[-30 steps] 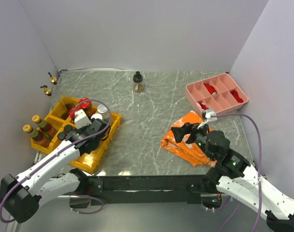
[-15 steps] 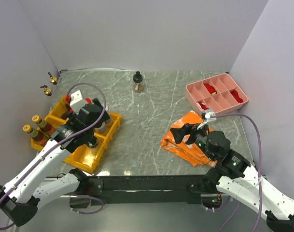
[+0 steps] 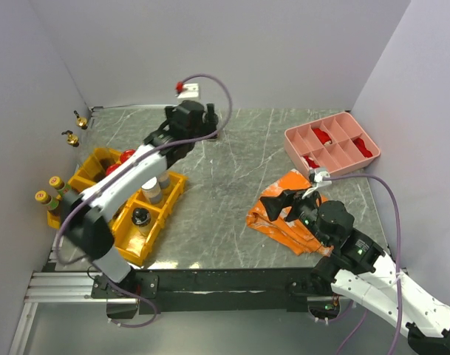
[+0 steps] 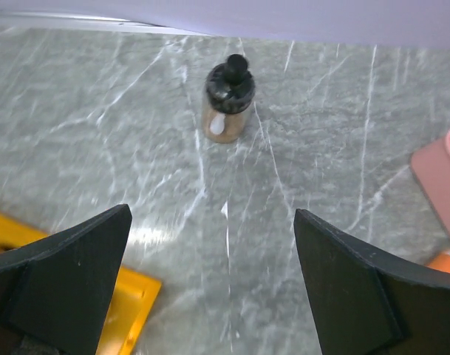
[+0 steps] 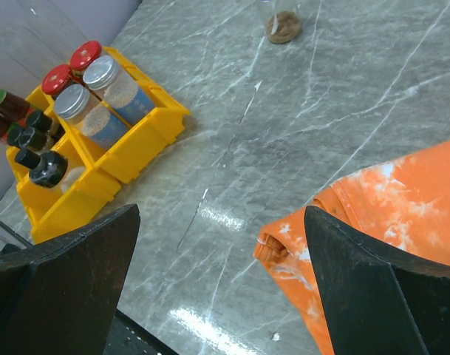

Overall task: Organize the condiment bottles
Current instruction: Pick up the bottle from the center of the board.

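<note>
A small glass bottle (image 4: 227, 100) with a black top and brown contents stands alone near the back wall. My left gripper (image 4: 212, 222) is open a short way in front of it, with nothing between the fingers. In the top view the left gripper (image 3: 201, 124) covers most of that bottle. Other condiment bottles sit in the yellow bins (image 3: 168, 194): red-capped jars (image 5: 85, 54), silver-capped jars (image 5: 101, 72) and a black-topped one (image 3: 140, 216). Two gold-coloured metal fittings are mounted on the left wall. My right gripper (image 5: 221, 211) hangs open and empty beside the orange cloth (image 3: 284, 222).
A pink divided tray (image 3: 334, 118) with red items lies at the back right. Two yellow-topped bottles (image 3: 56, 183) stand in the leftmost bin. My left arm stretches diagonally over the bins. Side walls close in left and right.
My left gripper opened over the yellow bins, then the arm swung up and away to the back of the table, toward the black-topped bottle. The right arm has not moved.
</note>
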Controlling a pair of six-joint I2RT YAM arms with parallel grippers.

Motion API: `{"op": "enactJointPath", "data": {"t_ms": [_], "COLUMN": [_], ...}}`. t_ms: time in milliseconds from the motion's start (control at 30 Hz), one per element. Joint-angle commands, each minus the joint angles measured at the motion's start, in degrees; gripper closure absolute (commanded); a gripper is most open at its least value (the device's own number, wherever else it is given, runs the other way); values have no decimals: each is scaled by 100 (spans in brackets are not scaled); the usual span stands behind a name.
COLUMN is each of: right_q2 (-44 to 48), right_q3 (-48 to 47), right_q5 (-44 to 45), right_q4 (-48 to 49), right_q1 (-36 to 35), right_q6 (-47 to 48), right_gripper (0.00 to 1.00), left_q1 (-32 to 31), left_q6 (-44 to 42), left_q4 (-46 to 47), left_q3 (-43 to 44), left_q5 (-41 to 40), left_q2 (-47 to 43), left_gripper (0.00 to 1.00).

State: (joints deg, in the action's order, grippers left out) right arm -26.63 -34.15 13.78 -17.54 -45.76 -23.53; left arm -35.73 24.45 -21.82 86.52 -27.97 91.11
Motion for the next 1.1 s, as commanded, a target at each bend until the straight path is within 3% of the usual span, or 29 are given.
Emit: {"op": "enactJointPath", "data": {"t_ms": [0,267,367,833,967,1067], "right_q2": [97,-149,-254,-492,-580,-632], "right_q3": [-30,-39,-57,-13,-30,-39], "right_q5": [-59,-165,-121,98,142,142], "right_q4": [303,524,541,655,682,699], "right_q1": [14,5,5,14,5,6], "right_q6": [112,164,173,121,120,120], "right_gripper": [0,0,0,0,0,0], "left_q1": [39,364,549,900,927,927], "left_q6": [-836,-942,-915,-1267,-1258,-1258], "left_q4": [547,477,661,1541,1690,1734], "left_q3": [1093,2938,3177,3450,3371,3301], "left_q5": [326,1073,1311,1610,1786,1874], "left_q2": [994,3087,3518,4468,4512,4477], "left_gripper": [2,3,3,4,10,21]}}
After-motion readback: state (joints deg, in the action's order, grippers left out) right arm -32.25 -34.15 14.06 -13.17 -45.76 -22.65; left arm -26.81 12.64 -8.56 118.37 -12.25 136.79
